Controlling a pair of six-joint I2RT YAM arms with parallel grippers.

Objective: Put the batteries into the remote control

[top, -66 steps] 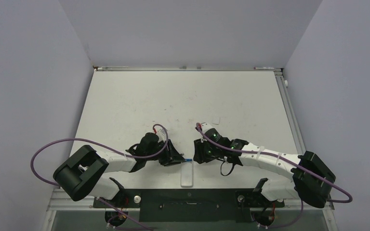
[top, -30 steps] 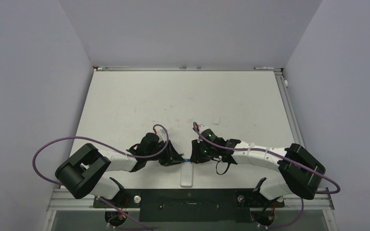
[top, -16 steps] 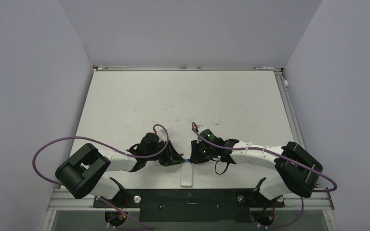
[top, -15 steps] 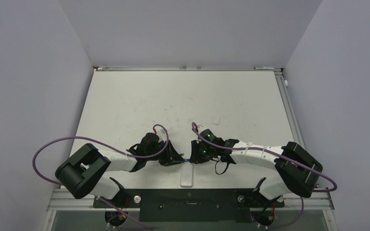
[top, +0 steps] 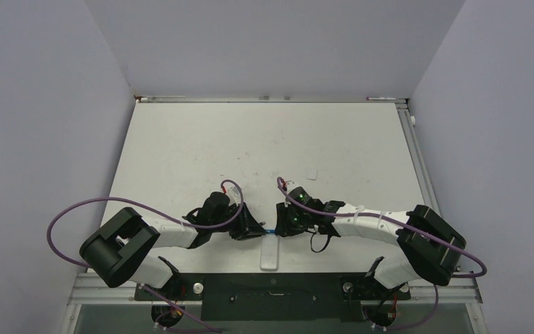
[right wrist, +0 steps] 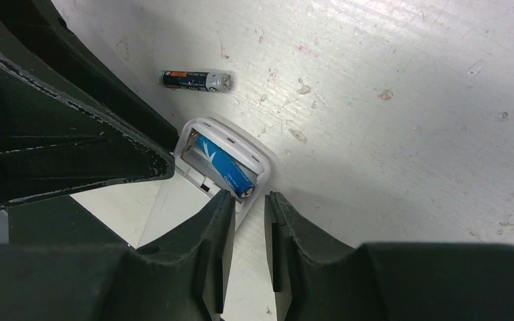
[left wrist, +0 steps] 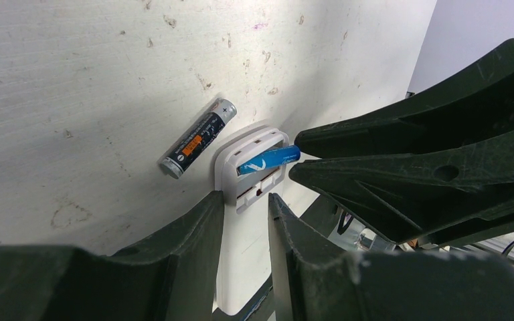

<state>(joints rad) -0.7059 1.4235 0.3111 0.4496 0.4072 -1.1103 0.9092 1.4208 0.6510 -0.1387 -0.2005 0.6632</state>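
Right wrist view: the right claw (right wrist: 246,199), having closed in beside the narrow left claw (left wrist: 246,199), stands narrow at the blue battery (right wrist: 222,167), which lies askew in the remote control's (right wrist: 260,160) open bay at mid-frame; I cannot tell whether it grips, so seating remains, and the dark battery (right wrist: 195,79) waits upper left.

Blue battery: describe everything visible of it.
The blue battery is a thin cylinder in a glossy blue wrap with white markings. It lies slanted across the open compartment at the end of the white remote, with the end near the right end effector raised above the rim. One end reaches the gap between the right end effector's fingertips; whether they pinch it cannot be told.
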